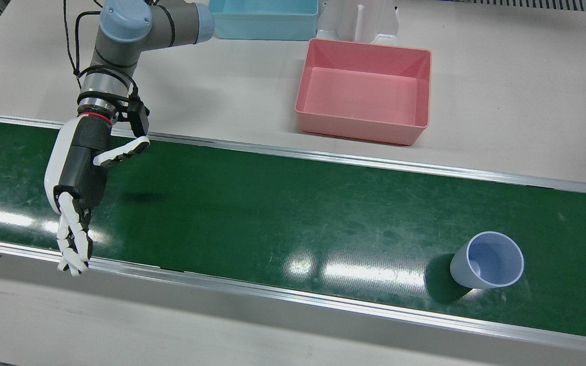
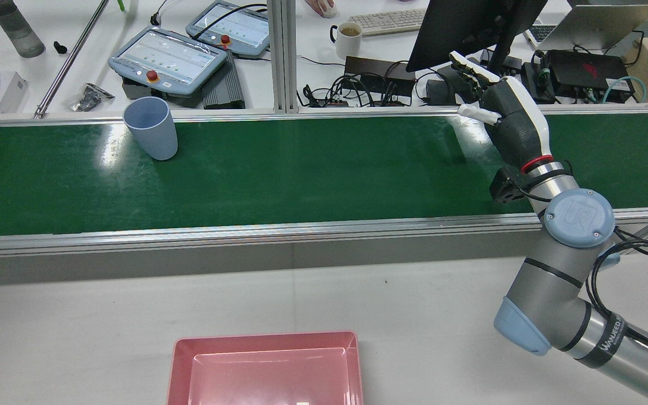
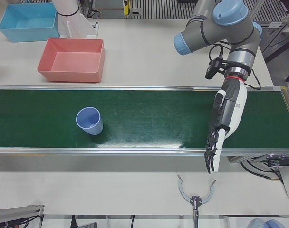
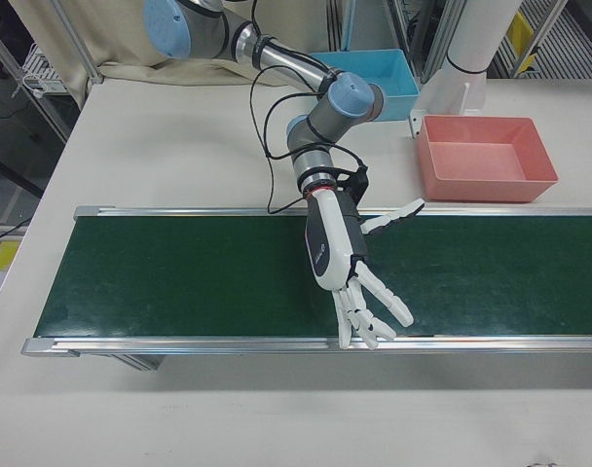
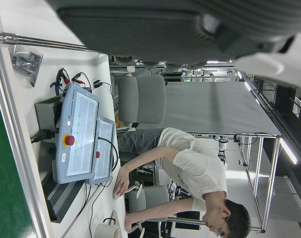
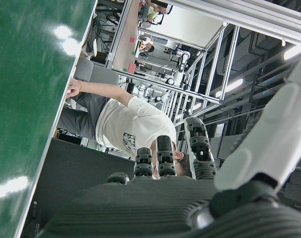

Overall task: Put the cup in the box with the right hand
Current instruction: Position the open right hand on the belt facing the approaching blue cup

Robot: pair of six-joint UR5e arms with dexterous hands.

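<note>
Right hand (image 1: 77,178), fingers spread and empty, hovers over the green conveyor belt (image 1: 272,203); upright blue cup (image 1: 489,260) stands well apart toward the robot's left.

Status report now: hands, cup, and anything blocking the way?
Right hand open, empty, above green belt. Left hand unseen. Blue cup upright on belt, far from the hand. Pink box empty; path clear.

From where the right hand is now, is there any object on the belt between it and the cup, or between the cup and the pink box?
Nothing visible stands in either path. The green belt lies bare between the open right hand and the upright cup. Between the cup and the pink box there is only the belt's metal rail, low and flat.
</note>
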